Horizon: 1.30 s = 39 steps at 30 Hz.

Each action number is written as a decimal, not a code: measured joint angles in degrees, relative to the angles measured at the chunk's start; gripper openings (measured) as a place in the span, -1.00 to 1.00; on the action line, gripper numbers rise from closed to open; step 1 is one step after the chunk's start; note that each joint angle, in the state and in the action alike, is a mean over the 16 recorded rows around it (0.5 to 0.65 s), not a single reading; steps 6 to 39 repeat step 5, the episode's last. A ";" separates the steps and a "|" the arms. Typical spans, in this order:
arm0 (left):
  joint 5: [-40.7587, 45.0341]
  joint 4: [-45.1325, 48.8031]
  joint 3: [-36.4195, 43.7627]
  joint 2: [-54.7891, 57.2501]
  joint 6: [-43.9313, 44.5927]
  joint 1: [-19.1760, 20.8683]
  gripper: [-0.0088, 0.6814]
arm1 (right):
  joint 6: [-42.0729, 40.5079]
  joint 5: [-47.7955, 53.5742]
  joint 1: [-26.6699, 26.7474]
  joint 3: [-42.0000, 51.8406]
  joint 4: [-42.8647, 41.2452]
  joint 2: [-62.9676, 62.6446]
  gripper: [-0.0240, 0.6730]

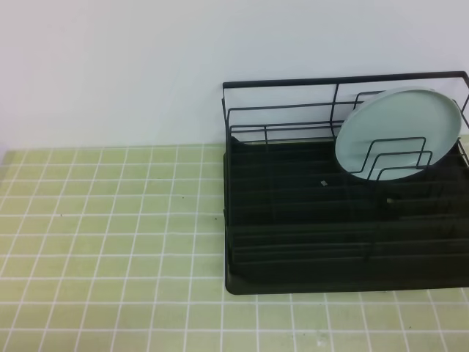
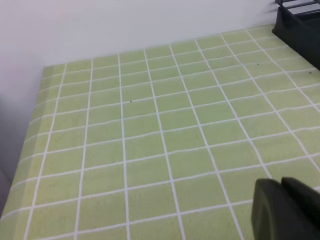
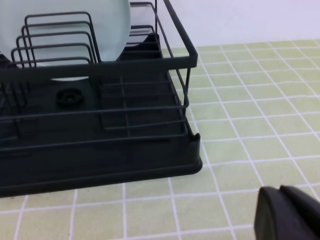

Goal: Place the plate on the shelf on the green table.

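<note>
Pale blue-green plate (image 1: 399, 132) leans in rack (image 1: 293, 220) at table's (image 1: 110, 242) far right edge; task looks done. Left gripper (image 2: 285, 210), right gripper (image 3: 287, 212) both closed, empty.

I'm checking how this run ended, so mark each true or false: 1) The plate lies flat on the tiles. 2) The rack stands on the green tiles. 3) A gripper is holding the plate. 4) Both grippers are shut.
1) False: the plate leans upright among the wire dividers of the shelf.
2) True: it stands on the green table.
3) False: nothing grips it; no gripper touches it.
4) True: the left gripper and right gripper are shut.
</note>
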 joint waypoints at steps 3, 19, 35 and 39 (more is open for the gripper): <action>0.00 0.00 0.00 0.00 0.00 0.00 -0.98 | 0.00 0.01 0.00 0.00 0.00 0.01 -0.94; 0.00 0.00 0.00 0.00 0.00 0.00 -0.98 | 0.00 0.06 0.00 0.00 -0.01 0.02 -0.94; 0.00 0.00 0.00 0.00 0.00 0.00 -0.98 | 0.00 0.06 0.00 0.00 -0.01 0.02 -0.94; 0.00 0.00 0.00 0.00 0.00 0.00 -0.98 | 0.00 0.06 0.00 0.00 -0.01 0.02 -0.94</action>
